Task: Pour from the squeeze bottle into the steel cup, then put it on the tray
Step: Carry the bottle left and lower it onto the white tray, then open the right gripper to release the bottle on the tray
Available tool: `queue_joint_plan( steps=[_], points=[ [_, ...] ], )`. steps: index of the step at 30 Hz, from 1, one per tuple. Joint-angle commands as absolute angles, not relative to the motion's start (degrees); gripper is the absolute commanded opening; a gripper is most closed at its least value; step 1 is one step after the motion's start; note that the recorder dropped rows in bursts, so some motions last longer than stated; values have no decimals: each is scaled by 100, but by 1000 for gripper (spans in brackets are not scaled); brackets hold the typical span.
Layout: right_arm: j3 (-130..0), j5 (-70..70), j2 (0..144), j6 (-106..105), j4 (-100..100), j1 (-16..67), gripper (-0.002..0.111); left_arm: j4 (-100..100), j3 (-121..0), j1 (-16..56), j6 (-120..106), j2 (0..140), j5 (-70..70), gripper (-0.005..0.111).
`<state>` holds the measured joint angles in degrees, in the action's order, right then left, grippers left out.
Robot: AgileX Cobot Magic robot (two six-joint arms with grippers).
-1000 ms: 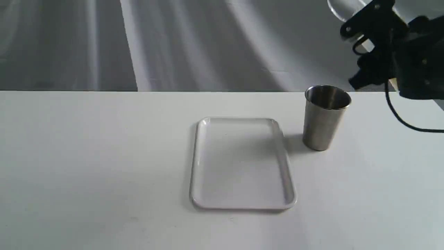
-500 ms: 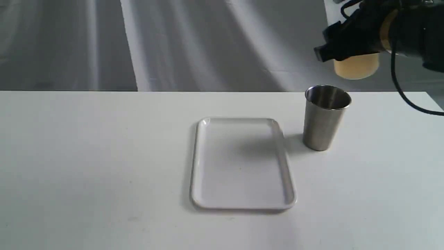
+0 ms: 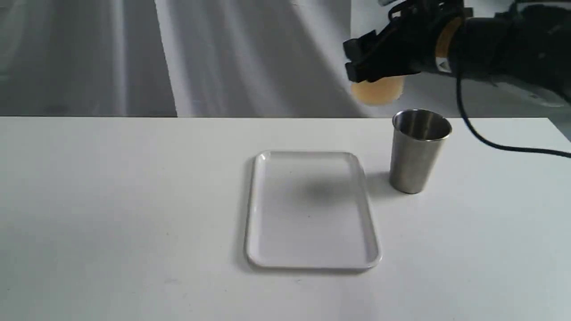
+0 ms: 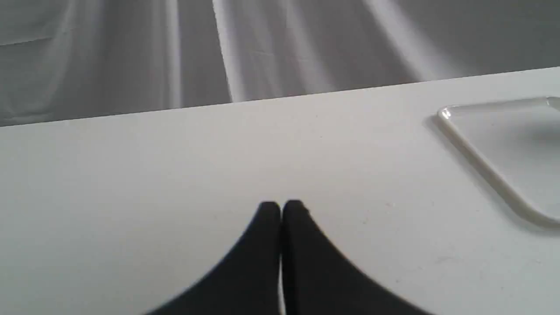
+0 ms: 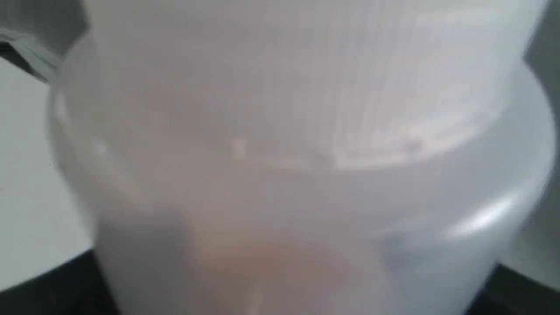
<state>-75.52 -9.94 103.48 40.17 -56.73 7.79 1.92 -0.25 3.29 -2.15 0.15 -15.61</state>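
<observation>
Two arms are working at this bench (image 3: 134, 200), and only one is carrying anything. The right tool (image 3: 363, 60) is reaching in from the right of the exterior view and is clamping its jaws around the squeeze bottle (image 3: 378, 91), holding it in the air clear of the bench. Below the dark jaws, the bottle's rounded lower end is showing amber liquid. In the right wrist view the translucent bottle (image 5: 297, 175) is filling nearly the whole picture, blurred, with an amber tint low in its body.

In the exterior view the bottle is hanging higher than the steel cup (image 3: 418, 151) and to its left, not touching it. The cup is standing upright on the bench, just beside the far right corner of the tray (image 3: 250, 214) and apart from its rim. The tray is lying flat near the middle of the bench, with a soft shadow falling across its far half.

The left tool (image 4: 281, 210) is hovering over bare bench with its two fingertips pressed together and nothing between them. A corner of the tray (image 4: 481, 162) is showing in its wrist view, well apart from the tips.
</observation>
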Motion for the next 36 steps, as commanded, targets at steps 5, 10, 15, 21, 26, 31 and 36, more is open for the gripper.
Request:
queue_joint_plan(
  steps=[5, 10, 15, 21, 26, 31, 36],
  points=[
    [-7595, -1911, 11026, 3878, -5437, 1166, 0, 188, 0, 362, -191, 0, -1522, 0],
    [-7595, -1911, 11379, 3878, -5369, 1348, 0, 188, 0, 362, -204, 0, -1522, 0],
    [-7595, -1901, 11648, 3878, -5309, 1452, 0, 188, 0, 362, -204, 0, -1522, 0],
    [-7595, -1860, 11934, 3791, -5309, 1467, 0, 188, 0, 362, -188, 0, -1522, 0],
    [-7595, -1860, 12140, 3579, -5174, 1467, 0, 188, 0, 362, -188, 0, -1522, 0],
    [-7595, -1860, 12246, 3579, -5164, 1467, 0, 188, 0, 362, -188, 0, -1522, 0],
    [-7595, -1860, 12274, 3579, -5136, 1467, 0, 188, 0, 362, -204, 0, -1522, 0]
  ],
)
